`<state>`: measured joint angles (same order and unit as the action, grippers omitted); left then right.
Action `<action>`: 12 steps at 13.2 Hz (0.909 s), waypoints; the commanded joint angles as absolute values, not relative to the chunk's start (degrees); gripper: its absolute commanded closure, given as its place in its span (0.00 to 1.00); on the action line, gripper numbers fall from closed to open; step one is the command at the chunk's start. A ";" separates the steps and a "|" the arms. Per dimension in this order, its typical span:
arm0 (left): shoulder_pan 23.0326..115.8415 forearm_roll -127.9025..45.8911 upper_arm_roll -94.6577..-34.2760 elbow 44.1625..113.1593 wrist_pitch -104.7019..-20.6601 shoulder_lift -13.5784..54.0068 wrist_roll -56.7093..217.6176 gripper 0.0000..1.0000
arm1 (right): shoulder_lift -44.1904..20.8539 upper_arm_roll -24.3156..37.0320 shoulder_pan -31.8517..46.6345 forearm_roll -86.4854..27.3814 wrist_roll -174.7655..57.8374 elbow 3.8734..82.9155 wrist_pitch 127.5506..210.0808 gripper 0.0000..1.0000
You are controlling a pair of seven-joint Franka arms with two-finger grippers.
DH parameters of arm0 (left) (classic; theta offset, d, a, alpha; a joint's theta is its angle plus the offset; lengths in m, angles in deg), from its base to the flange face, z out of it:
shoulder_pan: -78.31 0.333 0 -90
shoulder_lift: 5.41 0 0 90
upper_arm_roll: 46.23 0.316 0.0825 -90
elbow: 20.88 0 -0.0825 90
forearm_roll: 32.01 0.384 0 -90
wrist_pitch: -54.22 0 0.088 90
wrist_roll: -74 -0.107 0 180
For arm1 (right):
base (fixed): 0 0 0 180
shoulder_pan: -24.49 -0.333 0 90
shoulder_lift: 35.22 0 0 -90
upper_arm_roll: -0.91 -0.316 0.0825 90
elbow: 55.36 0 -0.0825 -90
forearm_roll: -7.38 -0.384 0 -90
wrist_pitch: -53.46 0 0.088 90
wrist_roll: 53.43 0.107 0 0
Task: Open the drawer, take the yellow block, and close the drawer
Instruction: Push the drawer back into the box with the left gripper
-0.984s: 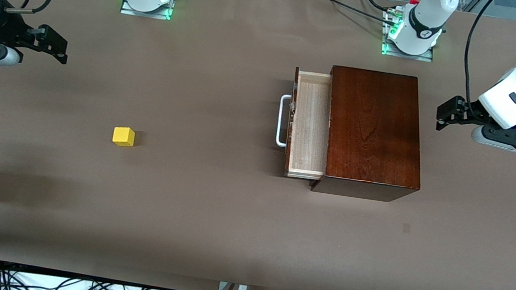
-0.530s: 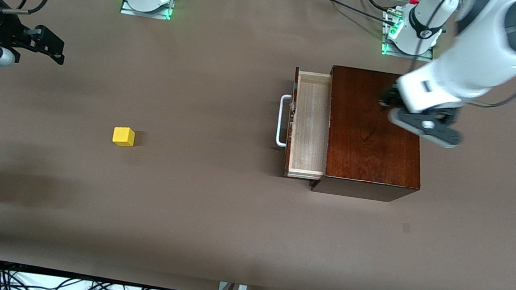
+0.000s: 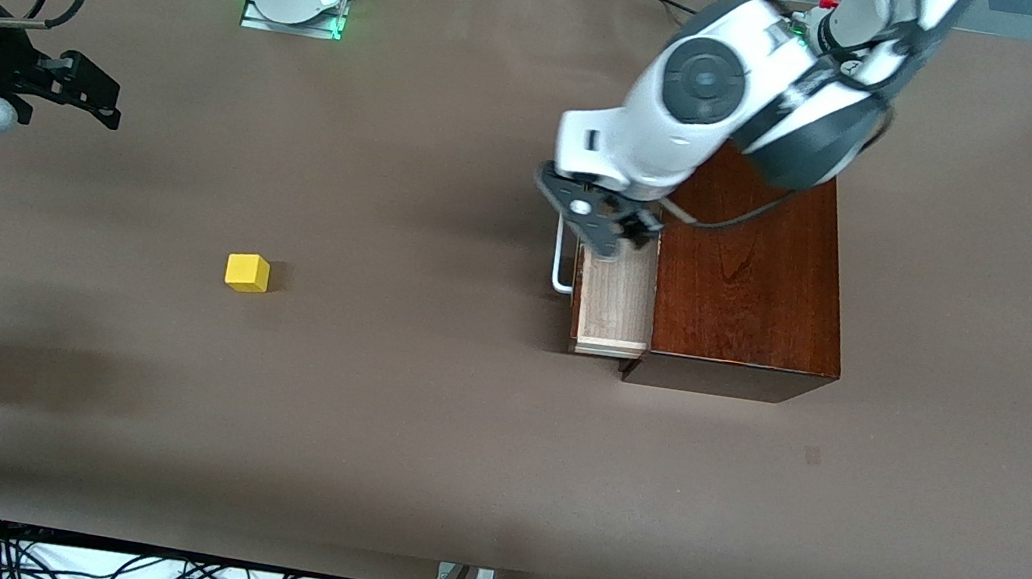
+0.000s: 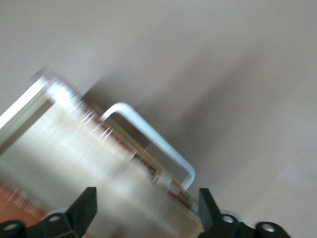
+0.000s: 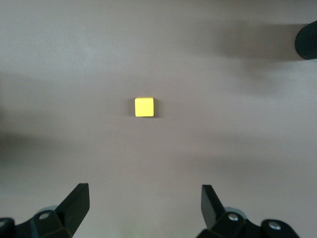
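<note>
Front view | box [image 3: 749, 282] is the landmark: drawer [image 3: 618, 294] open at its right-arm end, handle [image 3: 563, 256] lying along the drawer front | left gripper [image 3: 607, 232] over drawer, fingers apart, holding nothing | yellow block [image 3: 247, 273] on table, well apart from box, toward right arm's end | right gripper [image 3: 90, 90] wide, waits, closer to the block | nothing between.

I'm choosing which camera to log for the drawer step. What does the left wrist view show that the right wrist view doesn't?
Only the left wrist view: the open drawer, its white handle, and the left gripper above them, fingers apart. Only the right wrist view: the yellow block on the table and the open right gripper. Both: brown table surface.
</note>
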<state>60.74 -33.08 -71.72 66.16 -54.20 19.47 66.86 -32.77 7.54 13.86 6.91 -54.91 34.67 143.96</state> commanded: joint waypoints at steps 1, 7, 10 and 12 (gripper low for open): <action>56.71 -32.55 -71.45 61.92 -56.51 25.86 50.26 0.76 | -32.06 7.24 14.38 6.59 -54.40 32.97 143.28 0.00; 51.34 -16.12 -71.28 62.53 -62.76 31.59 40.87 1.00 | -32.06 7.32 14.38 6.59 -54.40 32.97 143.28 0.00; 51.06 -15.75 -71.10 63.59 -61.97 32.91 37.64 1.00 | -32.06 7.32 14.73 6.50 -54.49 32.97 143.28 0.00; 52.46 -15.75 -70.93 63.68 -60.67 33.53 33.07 0.99 | -32.06 7.32 14.73 6.15 -54.49 32.97 143.28 0.00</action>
